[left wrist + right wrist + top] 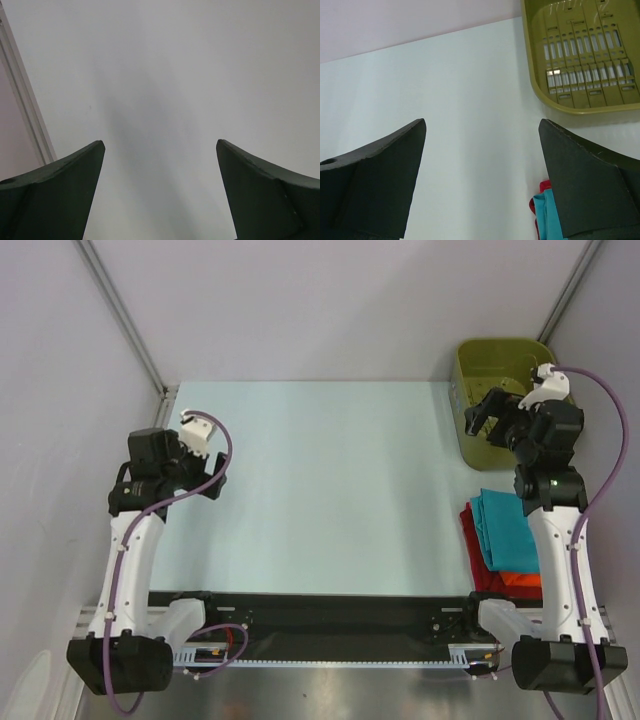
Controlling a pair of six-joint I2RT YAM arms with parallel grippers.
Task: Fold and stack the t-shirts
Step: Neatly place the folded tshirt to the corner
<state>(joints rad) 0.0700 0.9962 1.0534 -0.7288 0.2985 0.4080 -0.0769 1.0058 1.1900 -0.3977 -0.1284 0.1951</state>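
Observation:
A folded teal t-shirt [505, 528] lies on top of a dark red t-shirt [470, 535] and an orange-red t-shirt [520, 582], stacked at the table's right edge. A corner of the stack [542, 212] shows in the right wrist view. My right gripper [482, 420] is open and empty, raised beyond the stack by the bin. My left gripper [205, 480] is open and empty at the far left, above the bare table; its wrist view [160, 145] shows only the tabletop between its fingers.
An olive-green plastic bin [498, 390] stands at the back right corner and looks empty; it also shows in the right wrist view [580, 55]. The pale table [320, 480] ends at grey walls behind and at a black rail [330, 615] in front.

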